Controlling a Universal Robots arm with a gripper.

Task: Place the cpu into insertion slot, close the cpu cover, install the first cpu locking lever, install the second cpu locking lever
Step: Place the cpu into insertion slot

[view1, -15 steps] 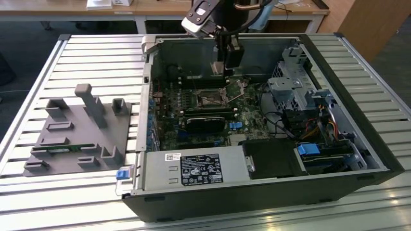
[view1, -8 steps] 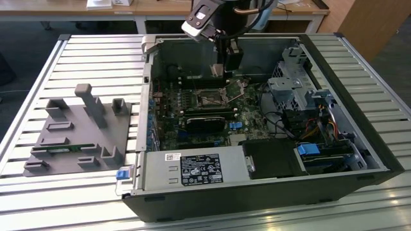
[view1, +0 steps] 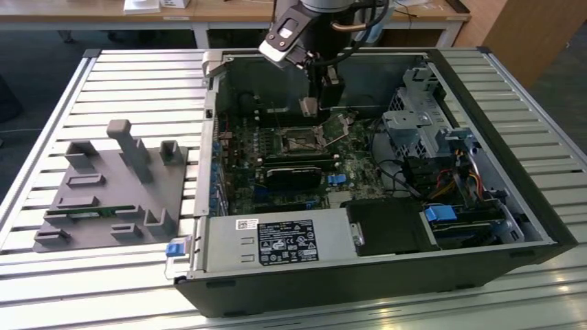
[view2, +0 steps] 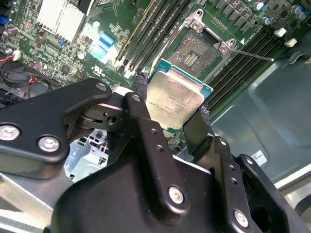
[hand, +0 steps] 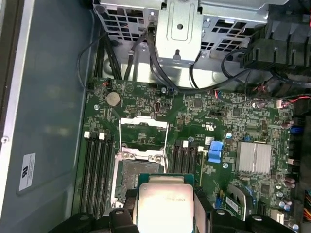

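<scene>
Closest to the wrist cameras, the black two-fingered tool is clamped on two opposite edges of the small, flat, square, silvery-faced cpu. It holds the chip in the air near the square, dark-centred, metal-rimmed insertion slot, apart from it. Just past the slot, the thin, silvery, frame-shaped cpu cover stands tipped open, so the socket lies bare. The step in hand appears to be the first one, placing the chip. It likely calls for squaring the chip with the socket and keeping it flat, since a tilt could harm the contacts. Around the slot spreads the green motherboard with long dark memory slots, inside a black open computer case lying on its side. The case rests on a pale slatted metal desk. Beside it, on the exterior view's left, is a grey plastic fixture with upright blocks. Farther off are a wooden tabletop and dark floor.
</scene>
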